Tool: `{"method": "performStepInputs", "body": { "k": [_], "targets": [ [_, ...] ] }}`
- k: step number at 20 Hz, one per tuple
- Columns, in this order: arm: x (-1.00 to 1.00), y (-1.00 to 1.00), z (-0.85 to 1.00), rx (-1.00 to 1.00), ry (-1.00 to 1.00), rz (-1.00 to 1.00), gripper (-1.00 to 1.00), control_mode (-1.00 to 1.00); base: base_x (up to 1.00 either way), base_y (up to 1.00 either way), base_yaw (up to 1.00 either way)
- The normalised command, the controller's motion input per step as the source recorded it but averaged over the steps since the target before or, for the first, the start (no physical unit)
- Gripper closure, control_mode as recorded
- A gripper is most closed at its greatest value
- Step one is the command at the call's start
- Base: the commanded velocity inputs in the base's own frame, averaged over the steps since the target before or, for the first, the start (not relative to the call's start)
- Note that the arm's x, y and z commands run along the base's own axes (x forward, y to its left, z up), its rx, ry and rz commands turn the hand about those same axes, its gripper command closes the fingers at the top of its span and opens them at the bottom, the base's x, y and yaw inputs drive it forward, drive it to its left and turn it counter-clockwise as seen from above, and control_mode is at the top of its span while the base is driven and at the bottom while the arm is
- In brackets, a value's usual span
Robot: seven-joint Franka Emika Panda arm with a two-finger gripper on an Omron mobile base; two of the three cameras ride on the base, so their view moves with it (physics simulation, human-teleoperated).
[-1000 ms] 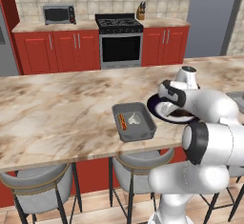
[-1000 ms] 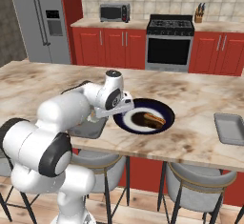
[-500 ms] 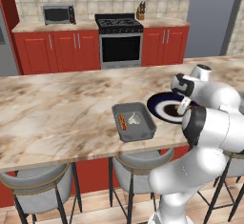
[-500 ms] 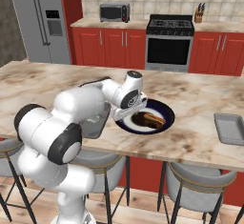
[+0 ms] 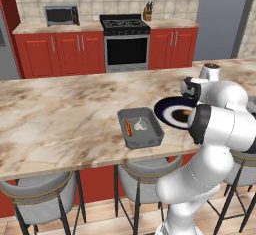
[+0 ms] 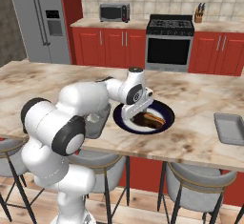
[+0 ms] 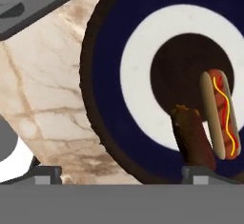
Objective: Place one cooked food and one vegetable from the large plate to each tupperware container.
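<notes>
The gripper [image 7: 119, 173], jaws spread wide and empty, hovers over the large plate [image 7: 109, 51], a hot dog [image 7: 220, 116] and what seems a sweet potato [image 7: 190, 139] at its four o'clock.

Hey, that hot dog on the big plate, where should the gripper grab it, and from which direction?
Grip the hot dog across the middle of its bun, coming straight down from above with the fingers on its two long sides. It lies flat on the large plate, long and narrow, so crosswise is probably the easier span. The brown food lies close beside it, so that finger has little room. The gripper is open.
</notes>
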Motion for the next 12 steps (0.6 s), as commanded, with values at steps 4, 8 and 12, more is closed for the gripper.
{"method": "performStepInputs", "body": {
  "k": [4, 8, 12],
  "targets": [
    [0.0, -0.25, -0.15, -0.13, 0.0, 0.0, -1.0, -1.0, 0.0, 0.0, 0.0],
    [0.0, -0.47, -0.29, -0.01, 0.0, 0.0, -1.0, -1.0, 0.0, 0.0, 0.0],
    [0.11, -0.24, -0.26, 0.0, 0.0, 0.0, -1.0, -1.0, 0.0, 0.0, 0.0]
  ]
}}
